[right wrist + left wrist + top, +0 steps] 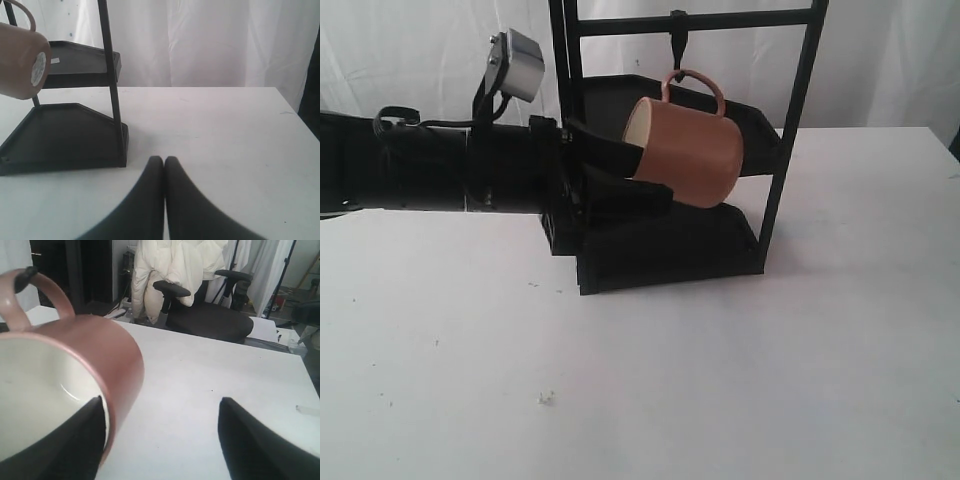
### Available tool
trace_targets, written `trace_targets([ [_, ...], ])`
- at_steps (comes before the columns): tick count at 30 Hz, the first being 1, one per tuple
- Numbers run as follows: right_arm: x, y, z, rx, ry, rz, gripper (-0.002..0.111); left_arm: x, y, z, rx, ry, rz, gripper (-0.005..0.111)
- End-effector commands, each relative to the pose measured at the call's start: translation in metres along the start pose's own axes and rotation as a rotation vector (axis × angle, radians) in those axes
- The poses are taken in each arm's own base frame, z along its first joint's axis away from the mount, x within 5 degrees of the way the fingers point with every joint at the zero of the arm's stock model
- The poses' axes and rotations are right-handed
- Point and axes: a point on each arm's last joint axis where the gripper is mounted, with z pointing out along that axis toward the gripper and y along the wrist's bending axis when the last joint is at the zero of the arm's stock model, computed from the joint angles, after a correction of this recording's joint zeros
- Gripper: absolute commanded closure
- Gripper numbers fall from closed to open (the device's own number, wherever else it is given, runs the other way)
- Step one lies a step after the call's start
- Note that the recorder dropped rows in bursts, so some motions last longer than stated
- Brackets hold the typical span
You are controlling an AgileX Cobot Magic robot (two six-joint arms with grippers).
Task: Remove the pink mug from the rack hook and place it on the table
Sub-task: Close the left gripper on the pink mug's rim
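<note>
Both fingers of the left gripper (161,405) stood wide apart, holding nothing, astride the rim of the pink mug (685,150) hanging on the rack hook (678,45); closing seemed next.

Rack (750,19) top cropped; pink mug (20,60) partly out of frame.

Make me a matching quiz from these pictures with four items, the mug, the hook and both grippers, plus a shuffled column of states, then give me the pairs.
Column one:
1. pink mug
2. rack hook
3. left gripper
4. right gripper

Column two:
A. shut, holding nothing
B. black, passing through a handle loop
C. open, one finger at a cream-white mouth
D. tilted, hanging by its handle

Pairs: 1-D; 2-B; 3-C; 4-A
</note>
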Motion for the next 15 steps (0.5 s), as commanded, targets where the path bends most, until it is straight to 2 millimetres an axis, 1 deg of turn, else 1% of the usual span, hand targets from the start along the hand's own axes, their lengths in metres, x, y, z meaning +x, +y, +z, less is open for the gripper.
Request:
trace_targets([
  [1,0.000,0.000,0.000,-0.001,-0.007,0.008,0.108,-0.002,-0.006,0.009,-0.014,0.012,0.155,0.041],
  [4,0.000,0.000,0.000,-0.001,-0.007,0.008,0.108,-0.004,-0.003,0.013,-0.041,0.029,0.167,0.041],
  [11,0.000,0.000,0.000,-0.001,-0.007,0.008,0.108,-0.015,0.004,0.015,-0.083,0.024,0.193,0.041],
  [15,0.000,0.000,0.000,-0.001,-0.007,0.009,0.108,-0.018,0.008,0.018,-0.076,0.011,0.179,0.041],
])
